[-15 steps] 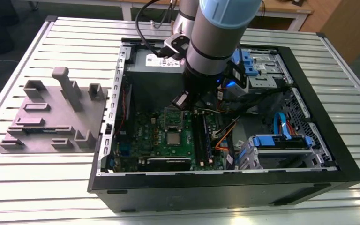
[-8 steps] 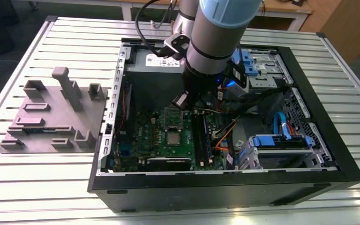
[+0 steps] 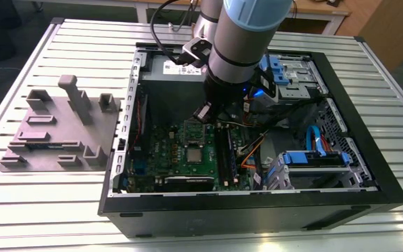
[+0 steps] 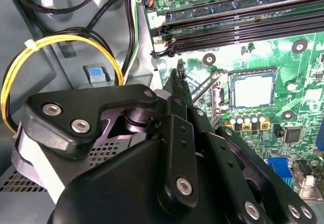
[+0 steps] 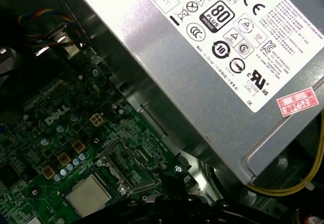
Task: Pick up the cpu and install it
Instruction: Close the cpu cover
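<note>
cpu [image 5: 87, 196] beside power supply [image 5: 217, 57], below claw [image 4: 178, 80]

exterior: high, whole case | wrist views: close, share motherboard [image 4: 263, 52]

A grey robot arm [image 3: 240, 47] reaches steeply downward, its black gripper [image 4: 178, 80] pointing down with fingers closed together, holding nothing.

gripper [image 4: 178, 77] above motherboard [image 4: 283, 107] | cpu [image 4: 252, 90] seated in socket, apart from gripper
</note>
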